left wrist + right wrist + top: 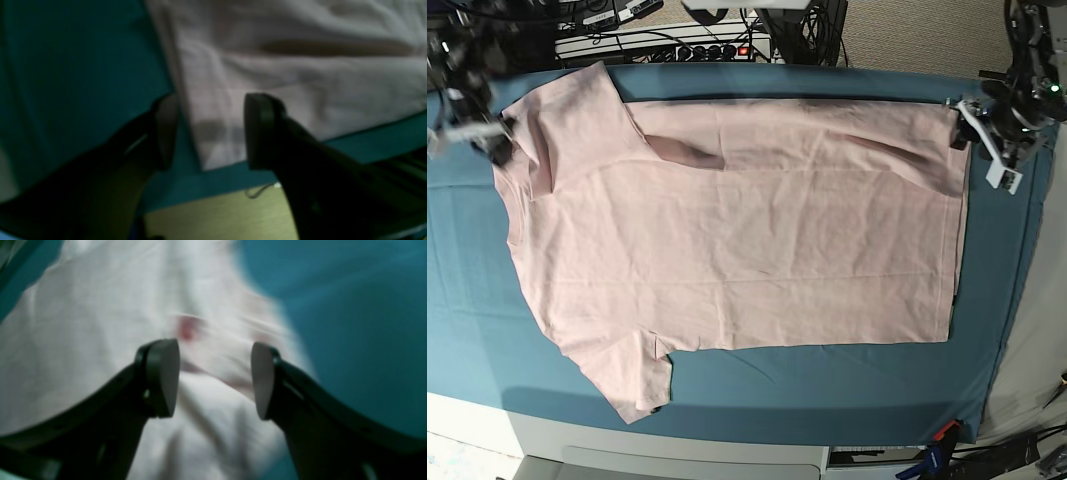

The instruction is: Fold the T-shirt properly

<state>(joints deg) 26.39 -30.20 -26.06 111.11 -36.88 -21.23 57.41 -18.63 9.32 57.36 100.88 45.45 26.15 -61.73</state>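
Observation:
The pale pink T-shirt (737, 240) lies spread flat on the teal table cloth (827, 385), neck to the left, hem to the right, plain side up. My left gripper (970, 120) is open at the shirt's far right hem corner. In the left wrist view, that gripper (210, 133) straddles the corner of the shirt (300, 83), and its fingers (260, 130) are apart. My right gripper (493, 140) is open at the far left shoulder. In the right wrist view, that gripper (213, 378) hovers over bunched shirt fabric (83, 340) with a small reddish mark (186, 328).
Cables and a power strip (677, 40) run behind the table's back edge. A clamp (942, 435) sits at the front right corner. Wooden floor (217, 213) shows past the cloth edge in the left wrist view.

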